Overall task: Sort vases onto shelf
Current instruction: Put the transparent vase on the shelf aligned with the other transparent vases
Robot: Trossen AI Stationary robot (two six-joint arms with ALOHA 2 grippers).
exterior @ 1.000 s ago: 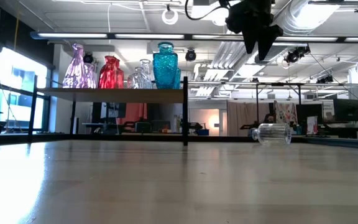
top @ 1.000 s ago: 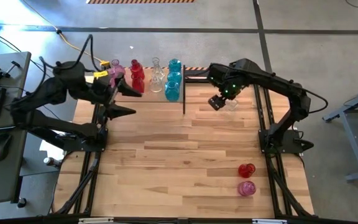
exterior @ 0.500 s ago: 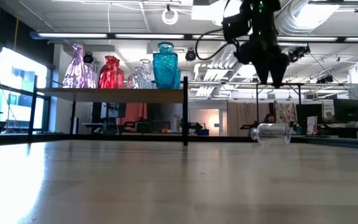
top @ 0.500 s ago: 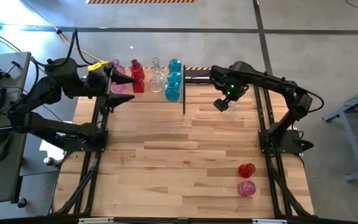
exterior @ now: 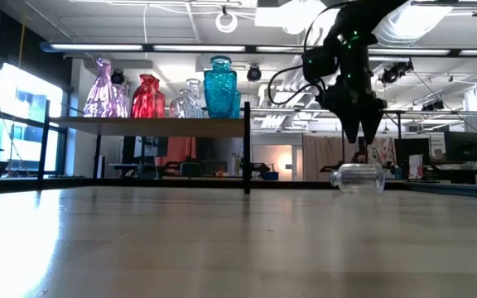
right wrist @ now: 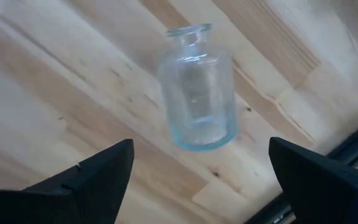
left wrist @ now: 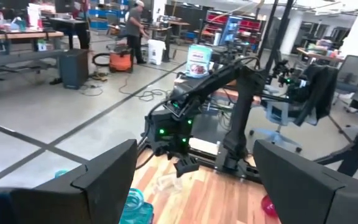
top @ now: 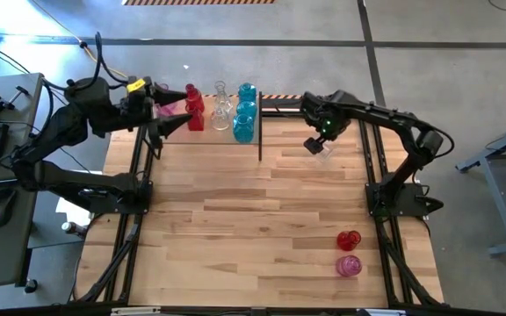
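Vases [top: 220,110] on the shelf [exterior: 160,122] at the table's [top: 253,219] far-left corner; one vase [right wrist: 197,87] on its side to the right.

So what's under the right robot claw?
A clear glass vase lies on its side on the wooden tabletop, right below the open right gripper. Nothing covers it, and it looks empty.

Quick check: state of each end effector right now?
Left end effector: open, empty, beside the shelf.
Right end effector: open, empty, above the clear vase lying on the table.
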